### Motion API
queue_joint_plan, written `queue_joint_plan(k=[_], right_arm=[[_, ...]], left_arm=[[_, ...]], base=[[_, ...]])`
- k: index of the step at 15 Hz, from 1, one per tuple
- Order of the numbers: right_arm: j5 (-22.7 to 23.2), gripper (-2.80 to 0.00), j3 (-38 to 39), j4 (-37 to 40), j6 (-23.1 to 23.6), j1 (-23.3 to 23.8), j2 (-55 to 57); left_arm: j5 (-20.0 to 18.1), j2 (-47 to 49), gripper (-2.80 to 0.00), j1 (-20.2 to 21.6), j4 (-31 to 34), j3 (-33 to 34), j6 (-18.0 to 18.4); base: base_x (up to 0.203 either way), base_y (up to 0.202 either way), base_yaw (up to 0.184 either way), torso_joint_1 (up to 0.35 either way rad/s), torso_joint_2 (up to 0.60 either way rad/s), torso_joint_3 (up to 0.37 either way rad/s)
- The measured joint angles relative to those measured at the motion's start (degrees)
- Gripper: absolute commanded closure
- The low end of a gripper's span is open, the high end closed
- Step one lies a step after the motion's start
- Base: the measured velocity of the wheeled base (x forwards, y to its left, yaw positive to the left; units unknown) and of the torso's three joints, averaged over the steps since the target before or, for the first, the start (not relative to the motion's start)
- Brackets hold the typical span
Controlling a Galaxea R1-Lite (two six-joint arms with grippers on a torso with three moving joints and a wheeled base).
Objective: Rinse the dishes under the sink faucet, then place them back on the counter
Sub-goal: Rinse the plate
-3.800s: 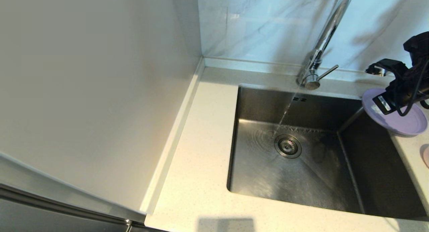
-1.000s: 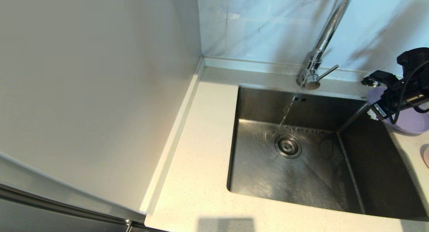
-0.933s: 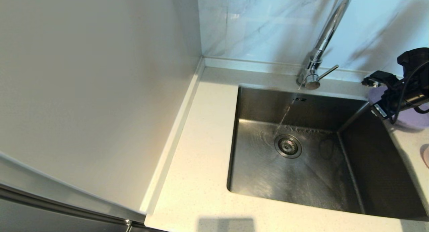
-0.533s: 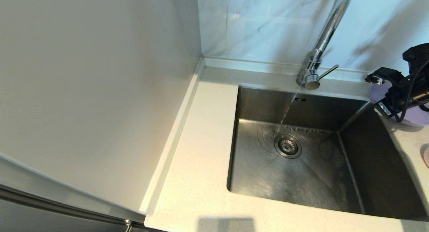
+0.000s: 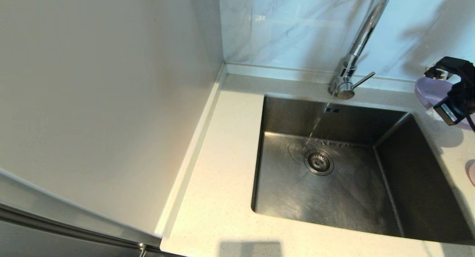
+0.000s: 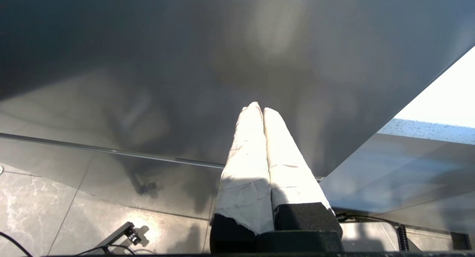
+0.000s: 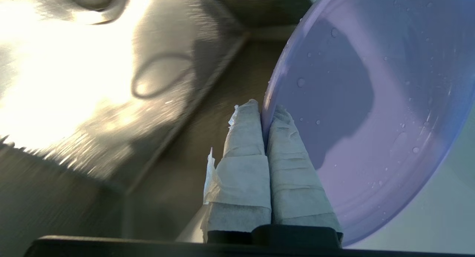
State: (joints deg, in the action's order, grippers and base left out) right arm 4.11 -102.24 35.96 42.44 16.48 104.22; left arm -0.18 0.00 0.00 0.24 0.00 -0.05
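Note:
My right gripper (image 5: 431, 109) is at the far right, over the counter (image 5: 222, 175) beside the sink (image 5: 293, 112). It is shut on the rim of the lilac-purple plate (image 5: 430, 90), which hangs tilted above the counter, casting a shadow below. In the right wrist view, the taped fingers (image 7: 245, 134) of that gripper (image 7: 263, 109) pinch the plate (image 7: 371, 101) edge, and droplets dot the plate. The chrome faucet (image 5: 357, 49) runs a thin stream into the basin. A sliver of the pink bowl (image 5: 472, 172) shows at the right edge. My left gripper (image 6: 259, 107) is parked away from the counter, shut and empty.
The drain strainer (image 5: 318, 161) sits mid-basin under the stream. The faucet lever (image 5: 362, 80) points right toward the plate. A tall pale wall panel (image 5: 111, 101) borders the counter on the left, and a marble backsplash (image 5: 289, 26) stands behind.
The right gripper closed on the plate's rim where it lay on the counter, then lifted it up and back to the right. Water keeps running.

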Motion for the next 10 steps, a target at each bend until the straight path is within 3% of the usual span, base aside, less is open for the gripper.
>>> queue_joint_plan(k=[3, 6, 8, 10], right_arm=[[6.28, 0.0, 5.27, 7.72, 5.68, 0.0, -8.87], [13.3, 0.0, 6.81, 23.43, 15.89, -0.17, -16.3], [15.87, 0.0, 7.01, 33.46, 24.32, -2.13, -19.77], [16.5, 0.0, 7.04, 37.82, 26.2, -6.08, -21.81]], left_arm=[[0.04, 0.0, 0.0, 0.0, 0.02, 0.0, -0.05], [0.0, 0.0, 0.0, -0.02, 0.02, 0.0, -0.02], [0.0, 0.0, 0.0, 0.0, 0.02, 0.0, -0.04], [-0.03, 0.0, 0.0, 0.0, 0.02, 0.0, -0.01]], base=[[0.0, 0.0, 0.0, 0.0, 0.0, 0.0], [0.0, 0.0, 0.0, 0.0, 0.0, 0.0], [0.0, 0.0, 0.0, 0.0, 0.0, 0.0], [0.0, 0.0, 0.0, 0.0, 0.0, 0.0]])
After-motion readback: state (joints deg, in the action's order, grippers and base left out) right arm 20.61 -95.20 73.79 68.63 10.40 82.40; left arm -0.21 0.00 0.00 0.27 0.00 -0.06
